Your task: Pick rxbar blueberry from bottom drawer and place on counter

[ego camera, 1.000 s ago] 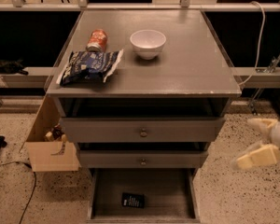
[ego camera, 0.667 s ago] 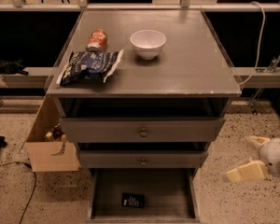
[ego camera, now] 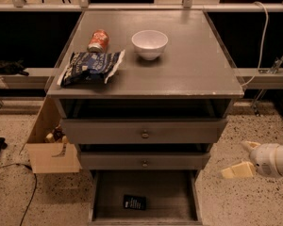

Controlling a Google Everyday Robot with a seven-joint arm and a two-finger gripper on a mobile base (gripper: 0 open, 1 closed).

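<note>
Only one rxbar blueberry point(ego camera: 134, 202) in bottom drawer point(ego camera: 166, 196); one gripper point(ego camera: 233, 159) beside, fingers point(ego camera: 237, 171) apart.

My claw point(ego camera: 237, 158) hangs low to the right of the cabinet, well apart from the bottom drawer point(ego camera: 104, 192). In that open drawer, near its front, lies the rxbar blueberry point(ego camera: 134, 202). On the surface point(ego camera: 193, 65) the bowl point(ego camera: 150, 44) sits right of the can point(ego camera: 98, 40), and the snack bag point(ego camera: 90, 67) lies before the can.
</note>
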